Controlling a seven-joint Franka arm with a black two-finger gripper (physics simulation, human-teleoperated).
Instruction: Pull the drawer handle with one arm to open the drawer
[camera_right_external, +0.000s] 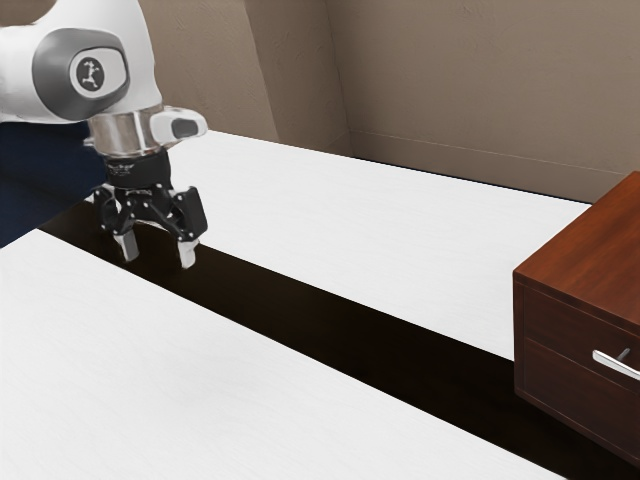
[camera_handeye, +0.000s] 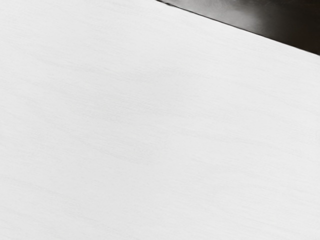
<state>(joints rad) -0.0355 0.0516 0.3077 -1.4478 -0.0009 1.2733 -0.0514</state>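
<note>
A dark reddish-brown wooden cabinet (camera_right_external: 585, 330) stands at the exterior view's right edge. Its drawer front carries a silver bar handle (camera_right_external: 615, 363), and the drawer looks flush with the cabinet face. My black gripper (camera_right_external: 157, 252) hangs at the exterior view's upper left, far from the cabinet, pointing down over the dark strip. Its fingers are spread apart and hold nothing. The wrist view looks down on the white tabletop (camera_handeye: 150, 130) with a corner of the dark strip (camera_handeye: 260, 20).
The white table (camera_right_external: 380, 220) is crossed by a wide black strip (camera_right_external: 350, 340) running diagonally from the gripper toward the cabinet. Beige walls rise behind the table. A dark blue shape (camera_right_external: 40, 180) sits at the left edge under the arm.
</note>
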